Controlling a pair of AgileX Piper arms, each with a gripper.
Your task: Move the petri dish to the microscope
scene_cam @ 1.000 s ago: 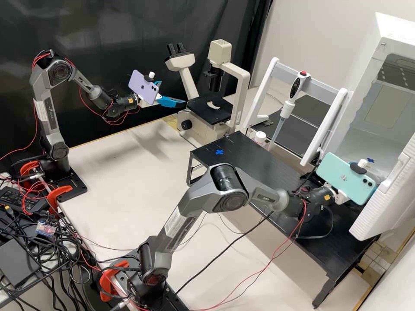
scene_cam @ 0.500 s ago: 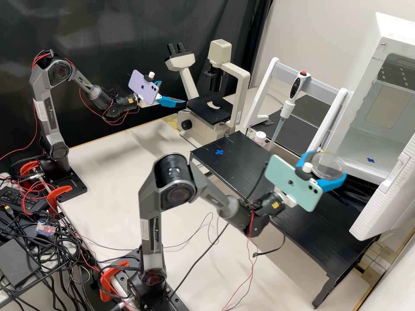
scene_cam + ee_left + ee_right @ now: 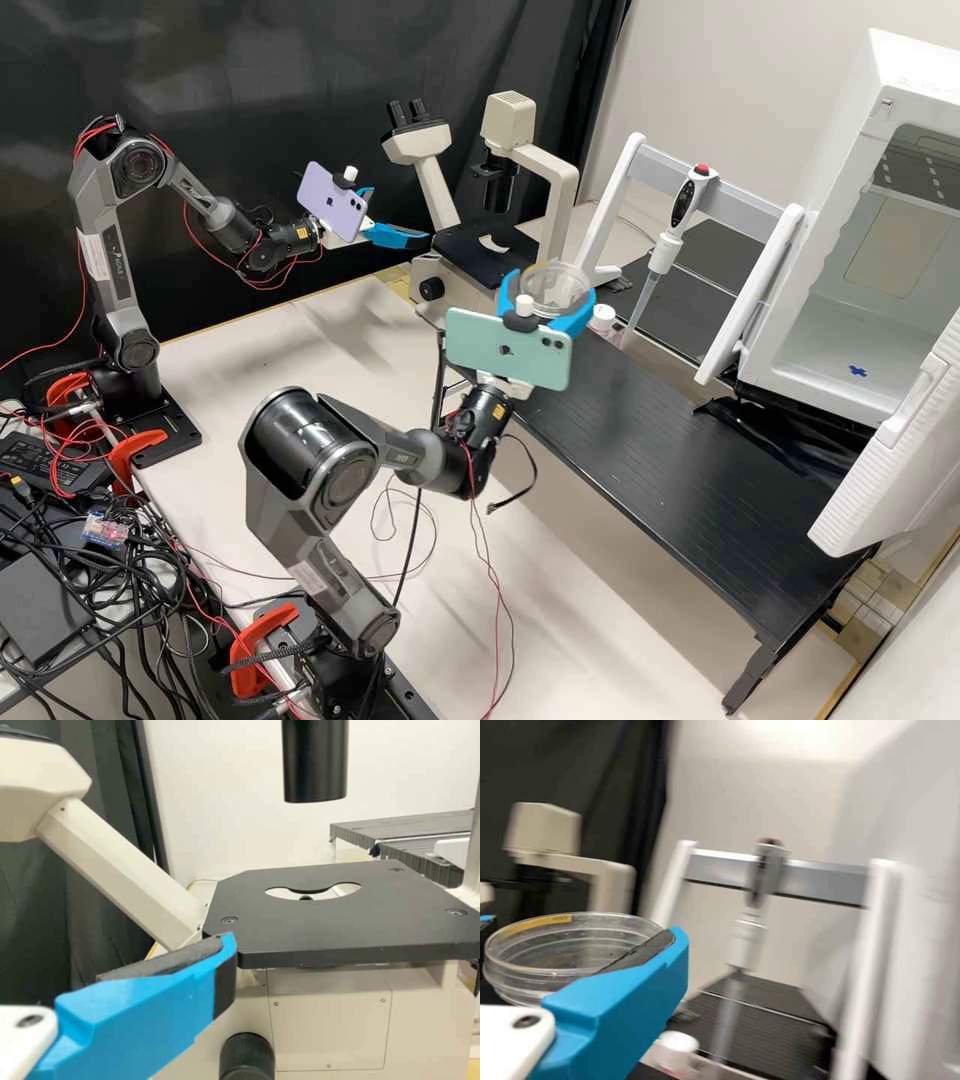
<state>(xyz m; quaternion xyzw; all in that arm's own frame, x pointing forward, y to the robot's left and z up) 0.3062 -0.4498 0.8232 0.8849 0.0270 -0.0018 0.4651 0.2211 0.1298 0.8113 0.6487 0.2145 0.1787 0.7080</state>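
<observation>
My right claw (image 3: 555,284) has the petri dish (image 3: 547,960) pinched between its two blue fingers, held in the air over the left end of the black tabletop (image 3: 690,460). In the right wrist view I see a dark pad (image 3: 639,951) against the dish's side, and a yellow strip runs along part of the rim. A teal phone (image 3: 508,350) rides on that arm, just behind the claw.

My left claw (image 3: 402,213) is spread, and it hangs beside the microscope (image 3: 508,122). From its wrist I get one blue finger near a corner of the stage (image 3: 262,934); I can't tell whether they touch. The stage is flat and black with a shaped opening, and a black tube (image 3: 315,765) hangs above it. A purple phone (image 3: 333,203) sits on this arm.

Further out, a pipette (image 3: 661,255) hangs tip down on the white and grey stand (image 3: 755,202), with a small white-capped bottle (image 3: 603,314) near its tip. Beyond the stand is the white cabinet (image 3: 920,75), its door (image 3: 885,460) open and a blue cross (image 3: 858,370) marked on its floor.
</observation>
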